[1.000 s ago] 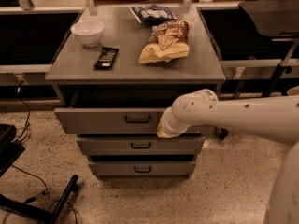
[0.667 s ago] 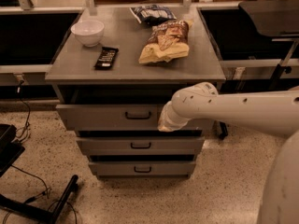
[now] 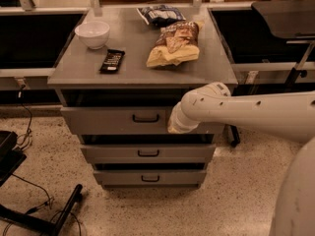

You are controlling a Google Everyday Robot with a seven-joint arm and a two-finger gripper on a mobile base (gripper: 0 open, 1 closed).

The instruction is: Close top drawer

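Note:
The top drawer [image 3: 113, 119] is the tallest grey front of three, with a small black bar handle [image 3: 145, 118] at its centre. It stands pulled out a little from the grey cabinet, with a dark gap showing above its front. My white arm reaches in from the right. Its end, the gripper [image 3: 176, 126], rests against the right part of the drawer front, to the right of the handle.
On the cabinet top [image 3: 78, 75] lie a white bowl [image 3: 92, 34], a black bar [image 3: 112, 61], a yellow-brown chip bag [image 3: 174, 44] and a blue-white bag [image 3: 160, 14]. Two shallower drawers [image 3: 147, 154] sit below. Black stand legs and cables [image 3: 44, 215] lie at lower left.
The top drawer has slid inward toward the cabinet, and my arm has moved in with it against its front.

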